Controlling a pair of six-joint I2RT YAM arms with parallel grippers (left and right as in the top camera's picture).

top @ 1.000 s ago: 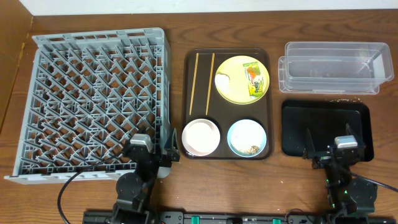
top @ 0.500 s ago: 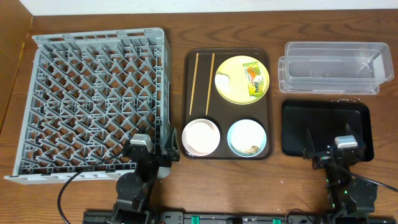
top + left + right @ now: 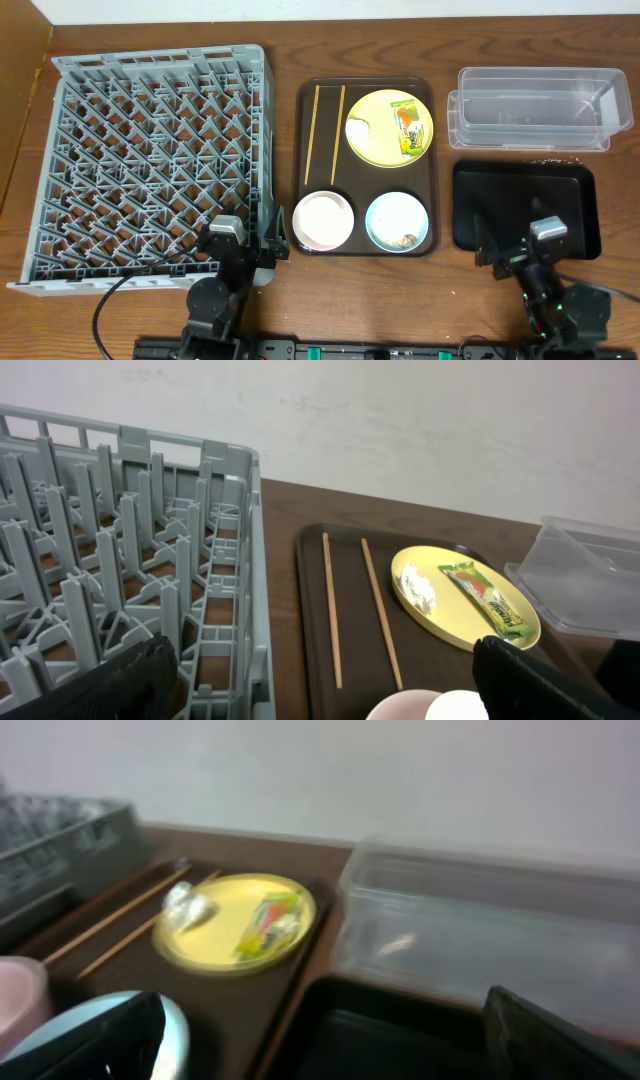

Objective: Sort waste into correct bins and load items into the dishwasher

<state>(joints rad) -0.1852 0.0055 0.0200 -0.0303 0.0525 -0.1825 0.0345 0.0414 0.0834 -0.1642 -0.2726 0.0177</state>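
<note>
The grey dishwasher rack (image 3: 150, 165) fills the left of the table. On the brown serving tray (image 3: 420, 90) lie two chopsticks (image 3: 312, 135), a yellow plate (image 3: 378, 150) with a green-and-orange wrapper (image 3: 408, 130) and a white paper scrap (image 3: 358, 127), a white bowl (image 3: 323, 220), and a blue bowl (image 3: 398, 215) holding crumbs (image 3: 407, 239). The clear tub (image 3: 535, 108) and black tray (image 3: 525, 195) lie to the right. My left gripper (image 3: 240, 238) (image 3: 325, 685) is open at the rack's near right corner. My right gripper (image 3: 525, 235) (image 3: 325, 1040) is open over the black tray's near edge. Both are empty.
The rack's tall wall (image 3: 240, 560) rises between the left gripper's open fingers. The brown tray's rim (image 3: 300, 970) runs between the blue bowl (image 3: 175, 1030) and the black tray (image 3: 400, 1030). Bare wooden table (image 3: 440, 290) lies along the front edge. A few specks (image 3: 545, 160) sit between tub and black tray.
The right arm has shifted a little left and turned toward the brown tray; its wrist view is motion-blurred. The left arm and all objects are where they were.
</note>
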